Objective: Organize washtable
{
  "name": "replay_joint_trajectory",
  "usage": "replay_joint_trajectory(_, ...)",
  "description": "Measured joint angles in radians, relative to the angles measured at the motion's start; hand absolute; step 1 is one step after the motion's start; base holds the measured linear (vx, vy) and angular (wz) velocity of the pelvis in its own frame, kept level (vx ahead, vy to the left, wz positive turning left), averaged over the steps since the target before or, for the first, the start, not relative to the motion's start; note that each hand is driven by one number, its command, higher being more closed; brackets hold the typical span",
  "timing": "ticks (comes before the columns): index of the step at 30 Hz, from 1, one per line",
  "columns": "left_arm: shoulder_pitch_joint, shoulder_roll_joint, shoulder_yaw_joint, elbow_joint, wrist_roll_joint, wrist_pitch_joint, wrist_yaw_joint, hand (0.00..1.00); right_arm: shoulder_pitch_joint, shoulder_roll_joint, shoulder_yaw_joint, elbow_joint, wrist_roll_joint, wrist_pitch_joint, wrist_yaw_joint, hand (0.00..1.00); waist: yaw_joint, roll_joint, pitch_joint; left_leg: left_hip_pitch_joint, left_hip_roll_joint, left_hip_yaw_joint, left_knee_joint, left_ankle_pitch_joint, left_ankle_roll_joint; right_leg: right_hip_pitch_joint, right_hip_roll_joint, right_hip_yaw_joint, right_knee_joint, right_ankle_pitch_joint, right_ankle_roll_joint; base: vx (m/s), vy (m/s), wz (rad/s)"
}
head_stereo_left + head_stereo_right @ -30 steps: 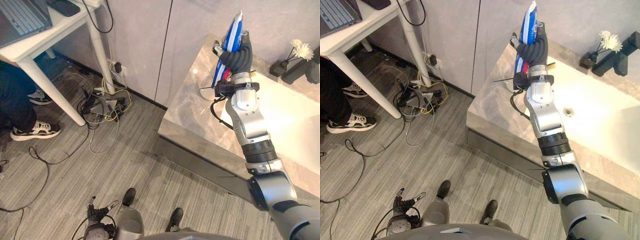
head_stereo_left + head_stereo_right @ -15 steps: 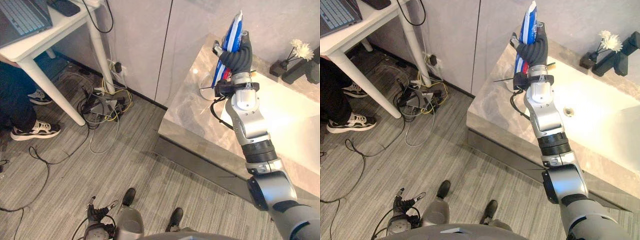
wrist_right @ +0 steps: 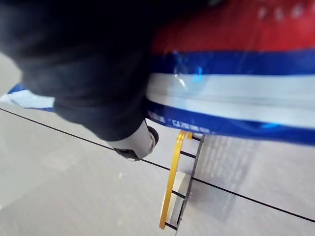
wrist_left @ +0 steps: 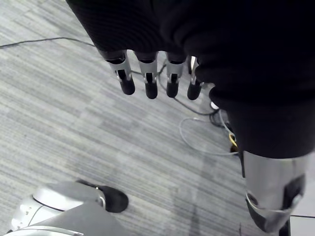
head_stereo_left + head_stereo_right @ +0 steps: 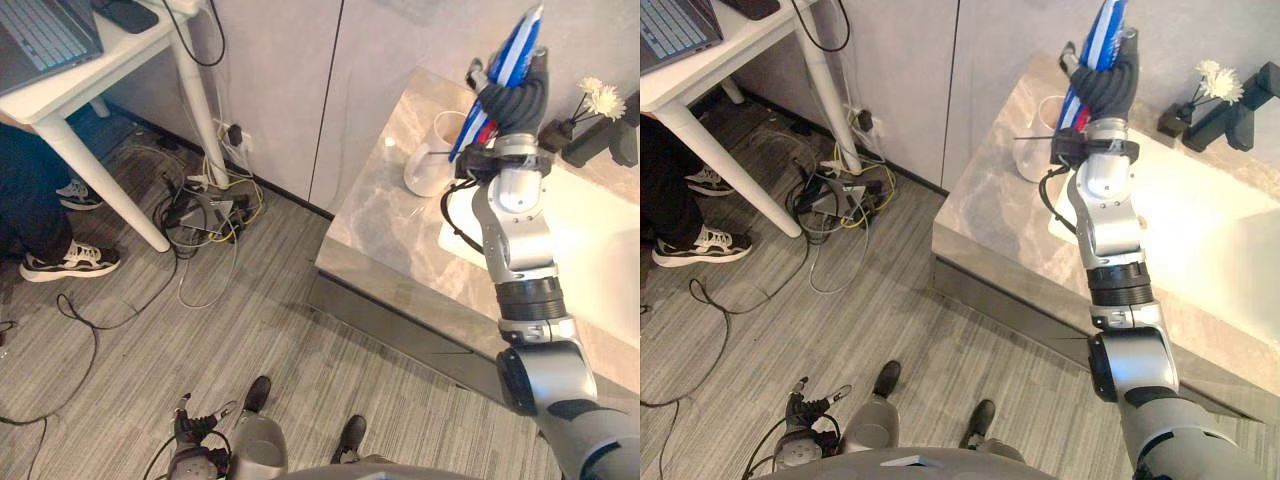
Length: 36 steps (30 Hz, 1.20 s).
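Transfer step: right robot hand (image 5: 508, 98) clamped on toothpaste tube (image 5: 517, 50) above the bench (image 5: 385, 215) by the cup (image 5: 428, 170); next likely needs tube end lined over cup mouth, then lowered.

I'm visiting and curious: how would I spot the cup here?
Find the marble counter with the white sink. On its left end stands the cup, beside the robot's right hand gripping a blue striped tube. It is pale and round, unlike the dark tap and dark flower vase further right.
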Motion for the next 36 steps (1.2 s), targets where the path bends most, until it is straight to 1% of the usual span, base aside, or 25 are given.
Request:
replay_joint_trajectory(6, 0.0, 0.0, 0.008, 0.026, -0.001, 0.0, 0.002, 0.0, -0.048, -0.023, -0.033, -0.002, 0.007, -0.014, -0.035, 1.0, -0.001, 0.0, 0.0, -0.001, 0.0, -0.001, 0.001, 0.0, 0.0, 0.0, 0.0, 0.0, 0.0, 0.0, 0.0, 0.0, 0.0, 0.0)
replay_joint_trajectory(13, 0.0, 0.0, 0.011, 0.032, -0.029, 0.002, 0.008, 0.0, -0.091, -0.056, -0.038, 0.002, 0.009, -0.015, -0.064, 1.0, -0.001, 0.0, 0.0, -0.003, -0.001, -0.005, 0.001, 0.0, 0.0, 0.0, 0.0, -0.003, 0.0, 0.0, 0.0, 0.0, 0.0, 0.0)
replay_joint_trajectory(17, 0.0, 0.0, 0.011, 0.032, -0.029, 0.002, 0.011, 0.0, -0.123, -0.073, -0.038, 0.003, 0.009, -0.017, -0.065, 1.0, 0.001, 0.0, 0.0, -0.005, -0.001, -0.007, 0.001, 0.0, -0.001, -0.001, 0.0, -0.005, -0.001, 0.0, 0.0, 0.0, 0.0, 0.0)
replay_joint_trajectory(36, 0.0, -0.001, 0.011, 0.032, -0.029, 0.002, 0.017, 0.0, -0.133, -0.074, -0.036, 0.006, 0.009, -0.019, -0.064, 1.0, 0.003, 0.001, 0.0, -0.01, -0.001, -0.012, 0.001, 0.001, -0.001, -0.003, 0.0, -0.006, -0.001, 0.0, 0.0, 0.0, 0.0, 0.0)
